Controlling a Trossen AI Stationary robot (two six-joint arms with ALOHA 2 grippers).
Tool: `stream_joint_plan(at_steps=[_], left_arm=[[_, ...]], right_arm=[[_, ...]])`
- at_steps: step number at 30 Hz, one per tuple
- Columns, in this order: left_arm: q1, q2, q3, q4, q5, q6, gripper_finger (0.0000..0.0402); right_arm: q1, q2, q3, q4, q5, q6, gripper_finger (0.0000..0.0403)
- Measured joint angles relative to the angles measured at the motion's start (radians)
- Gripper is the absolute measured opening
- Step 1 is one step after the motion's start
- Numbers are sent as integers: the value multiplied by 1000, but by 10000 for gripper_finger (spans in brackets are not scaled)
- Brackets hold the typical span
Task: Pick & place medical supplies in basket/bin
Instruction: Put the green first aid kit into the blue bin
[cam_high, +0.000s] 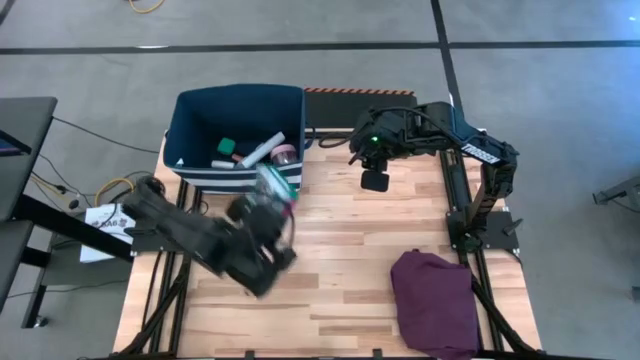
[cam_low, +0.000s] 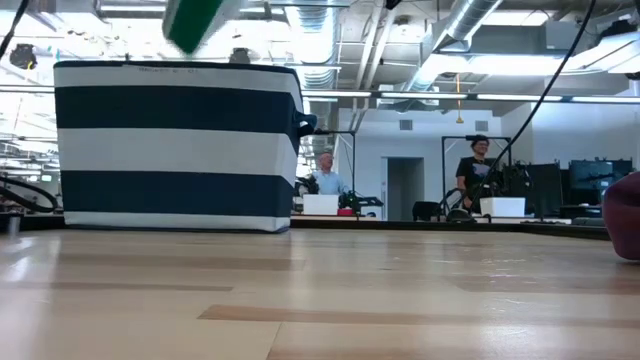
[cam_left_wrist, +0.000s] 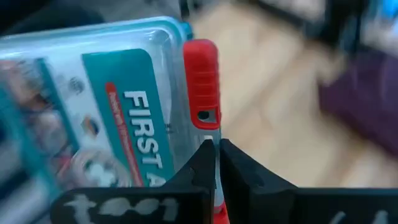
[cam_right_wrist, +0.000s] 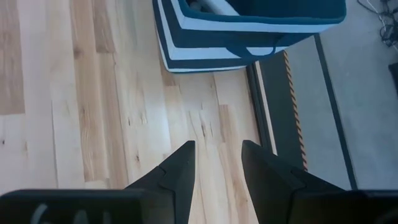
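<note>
left fingers (cam_left_wrist: 214, 163) pinch only the red edge of the clear flat first-aid box (cam_left_wrist: 112, 106), beside the navy striped fabric bin (cam_high: 190, 105); you risk it slipping. right fingers (cam_right_wrist: 214, 163) parted, idle.

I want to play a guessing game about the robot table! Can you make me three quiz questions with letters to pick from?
1. Where is the purple cloth?
A. inside the bin
B. on the table near the right arm's base
C. in the left gripper

2. What colour is the clasp on the first aid box?
A. red
B. yellow
C. black

3. What is the right gripper doing?
A. squeezing a bottle
B. holding the cloth
C. open and holding nothing

Answers:
1. B, the cloth lies on the wood, away from the bin.
2. A, a red strip runs along the box edge.
3. C, bare table shows between its fingers, while the left gripper pinches the box.
</note>
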Motion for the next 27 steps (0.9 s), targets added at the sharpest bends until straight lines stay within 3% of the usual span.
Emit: stream_joint_plan(at_steps=[6,10,13,17,24,27], left_arm=[[138,-186,-8,7,-239,202,0],[334,-300,-7,3,-278,314,0],[499,-343,-7,1,-230,336,0],[675,-346,-58,7,-84,392,0],[964,-340,-356,55,96,486,0],[1068,-339,-506,167,219,533,0]], right_arm=[[0,0,0,0,0,15,125],[0,0,0,0,0,29,125],[0,0,0,0,0,57,125],[0,0,0,0,1,66,125],[0,0,0,1,1,91,125],[1,0,0,1,1,93,125]])
